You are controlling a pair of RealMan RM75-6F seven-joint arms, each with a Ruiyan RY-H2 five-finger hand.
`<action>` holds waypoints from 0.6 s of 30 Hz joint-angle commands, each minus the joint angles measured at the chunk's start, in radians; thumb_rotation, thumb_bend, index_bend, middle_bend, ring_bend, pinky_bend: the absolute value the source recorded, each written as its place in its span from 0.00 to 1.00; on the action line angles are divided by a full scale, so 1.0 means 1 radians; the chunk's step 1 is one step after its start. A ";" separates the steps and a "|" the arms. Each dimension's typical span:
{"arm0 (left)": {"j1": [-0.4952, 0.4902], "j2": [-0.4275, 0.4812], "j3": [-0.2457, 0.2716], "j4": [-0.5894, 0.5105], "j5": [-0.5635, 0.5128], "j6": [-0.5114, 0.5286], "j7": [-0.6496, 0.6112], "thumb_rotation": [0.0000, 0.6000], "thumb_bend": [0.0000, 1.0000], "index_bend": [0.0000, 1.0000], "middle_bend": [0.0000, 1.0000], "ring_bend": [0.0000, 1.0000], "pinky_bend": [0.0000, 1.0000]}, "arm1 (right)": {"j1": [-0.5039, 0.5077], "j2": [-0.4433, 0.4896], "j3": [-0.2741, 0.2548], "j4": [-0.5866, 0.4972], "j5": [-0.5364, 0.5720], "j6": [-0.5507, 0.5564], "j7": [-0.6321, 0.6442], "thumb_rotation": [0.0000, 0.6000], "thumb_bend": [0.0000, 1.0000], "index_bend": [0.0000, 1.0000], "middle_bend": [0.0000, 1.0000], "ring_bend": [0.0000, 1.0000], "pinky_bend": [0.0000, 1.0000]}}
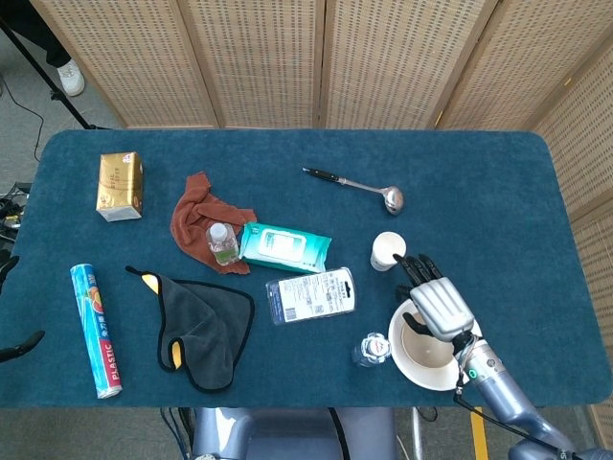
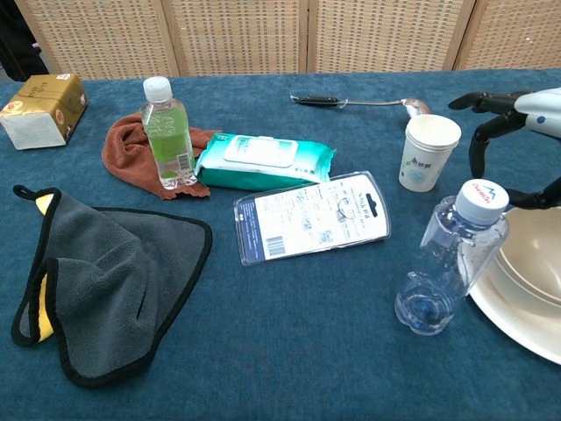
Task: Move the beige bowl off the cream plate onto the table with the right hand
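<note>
The beige bowl point(image 1: 423, 351) sits in the cream plate point(image 1: 436, 381) near the table's front right; in the chest view the bowl point(image 2: 536, 254) and plate point(image 2: 517, 323) are cut off by the right edge. My right hand point(image 1: 436, 301) hovers over the far side of the bowl with its fingers spread toward the paper cup, holding nothing. The chest view shows the same right hand point(image 2: 522, 132) above the bowl's rim, apart from it. Only two dark fingertips of my left hand point(image 1: 13, 347) show at the left edge, well apart, with nothing between them.
A clear water bottle point(image 1: 372, 350) stands just off the plate's left side. A white paper cup point(image 1: 388, 251) is just beyond the hand. A blister pack point(image 1: 310, 295), wipes pack point(image 1: 284, 247), ladle point(image 1: 356, 186), green bottle point(image 1: 222, 242), cloths, box and plastic wrap roll lie further left.
</note>
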 commanded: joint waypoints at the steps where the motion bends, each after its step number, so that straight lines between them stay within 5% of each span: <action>1: -0.001 0.002 0.000 0.001 -0.001 -0.003 -0.003 1.00 0.16 0.00 0.00 0.00 0.00 | 0.015 0.003 0.001 -0.027 0.037 -0.018 -0.051 1.00 0.44 0.45 0.00 0.00 0.00; 18: -0.004 -0.001 0.001 -0.004 -0.002 -0.009 0.011 1.00 0.16 0.00 0.00 0.00 0.00 | 0.003 0.012 -0.055 0.032 0.050 -0.007 -0.041 1.00 0.44 0.45 0.00 0.00 0.00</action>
